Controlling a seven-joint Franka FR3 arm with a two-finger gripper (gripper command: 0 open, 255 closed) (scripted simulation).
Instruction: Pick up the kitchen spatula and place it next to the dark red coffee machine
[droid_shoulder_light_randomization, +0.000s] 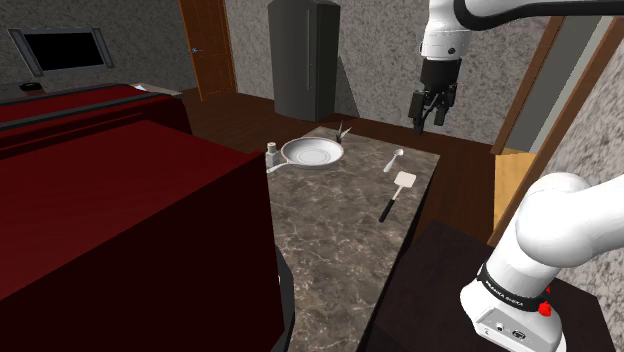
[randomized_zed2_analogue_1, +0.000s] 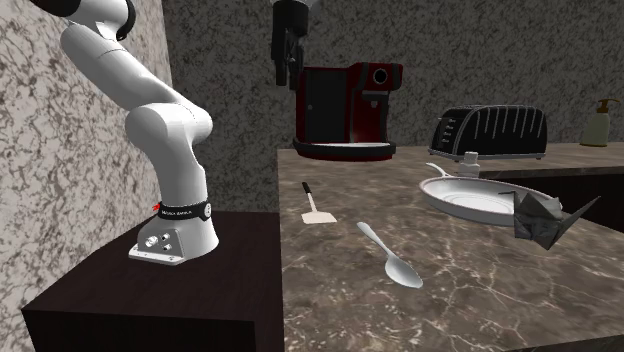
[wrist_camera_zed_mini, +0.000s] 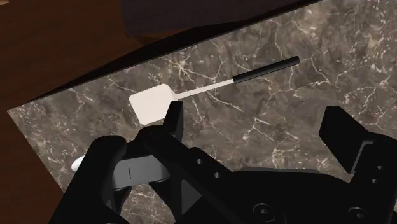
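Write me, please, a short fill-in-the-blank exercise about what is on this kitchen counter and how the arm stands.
1. The spatula on the counter has a white blade and a ____ handle.
2. The pincer hangs above the counter, holding nothing, its fingers ____.
3. The black toaster stands beside the dark ____ coffee machine.

Missing words: black; open; red.
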